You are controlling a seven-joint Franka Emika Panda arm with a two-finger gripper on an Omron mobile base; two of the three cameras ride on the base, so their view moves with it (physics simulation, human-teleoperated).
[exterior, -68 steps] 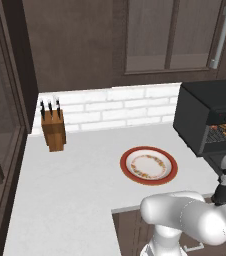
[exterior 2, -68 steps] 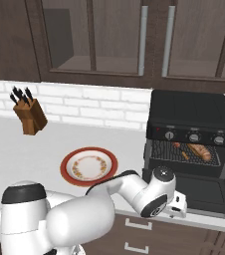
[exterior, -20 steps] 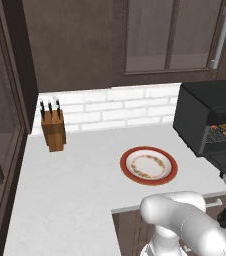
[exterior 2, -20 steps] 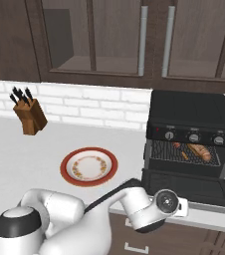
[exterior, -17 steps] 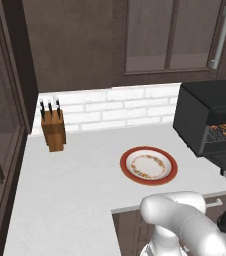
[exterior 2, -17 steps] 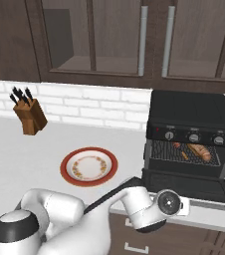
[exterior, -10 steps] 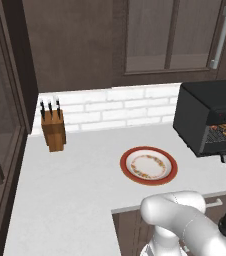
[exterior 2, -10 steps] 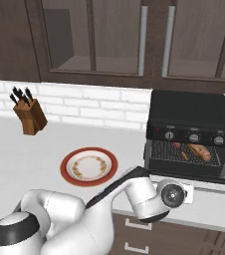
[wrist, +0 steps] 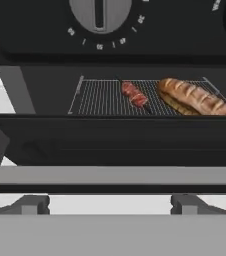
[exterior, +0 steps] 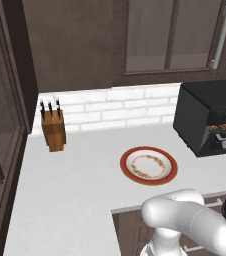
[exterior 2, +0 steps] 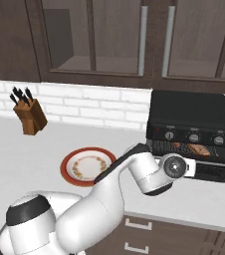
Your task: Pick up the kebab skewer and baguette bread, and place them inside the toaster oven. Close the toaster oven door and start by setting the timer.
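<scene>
The skewer point(wrist: 135, 95) and bread point(wrist: 197, 97) lie on the rack inside the oven point(exterior 2: 191, 124), door point(wrist: 112, 142) partly raised. The fingers point(wrist: 110, 204) look spread, holding nothing, under its handle point(wrist: 112, 175). They may slip off, dropping the door.

The robot arm point(exterior 2: 84, 209) consists of glossy white, rounded link housings joined by dark grey to black joint bands. In the right base view, a black band rings the large shoulder housing at lower left, and a round grey cap with a darker centre closes the wrist joint point(exterior 2: 174, 166) at centre right. The left base view shows a white elbow housing at lower right, ending in a black joint ring.
</scene>
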